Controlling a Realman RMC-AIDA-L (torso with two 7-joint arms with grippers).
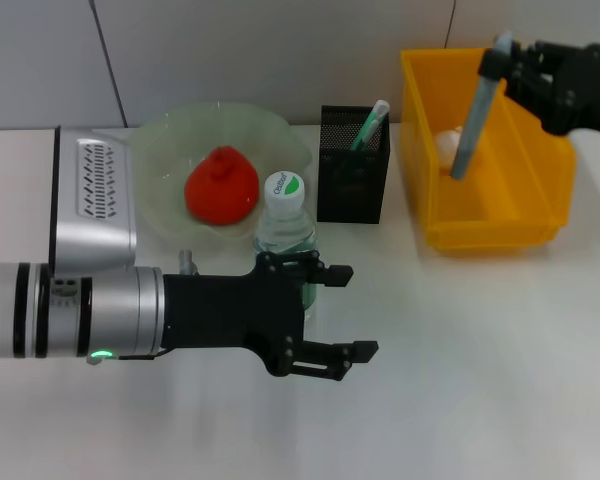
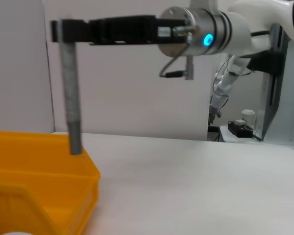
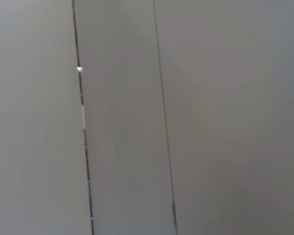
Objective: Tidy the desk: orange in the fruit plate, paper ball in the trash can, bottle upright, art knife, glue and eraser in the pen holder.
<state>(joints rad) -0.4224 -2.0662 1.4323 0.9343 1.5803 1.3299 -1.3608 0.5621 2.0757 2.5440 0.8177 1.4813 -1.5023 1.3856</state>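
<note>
Nearest the head camera, the left gripper reaches across the white tabletop from the robot's left side, its black fingers spread apart with nothing between them. It sits low over the tabletop, just in front of the bottle, which stands upright with its white-and-green cap on top.

Behind the bottle, the fruit plate rests on the tabletop with the orange lying inside it. Beside the plate, on the robot's right of it, stands the pen holder; a green-and-white pen-like item leans out of its top. A silver box-shaped device with a vented face is part of the left arm.

Farther to the robot's right is the trash can, with the paper ball resting inside near its left wall. The right gripper hovers above the trash can, closed on the upper end of a long grey stick-shaped object, apparently the art knife or the glue. The object hangs nearly upright, slightly tilted, with its lower end down inside the bin's opening. The left wrist view shows the same grey object held at its top by the right gripper, its lower tip level with the rim of the trash can.

The right wrist view shows only a plain grey wall with thin vertical seams.
</note>
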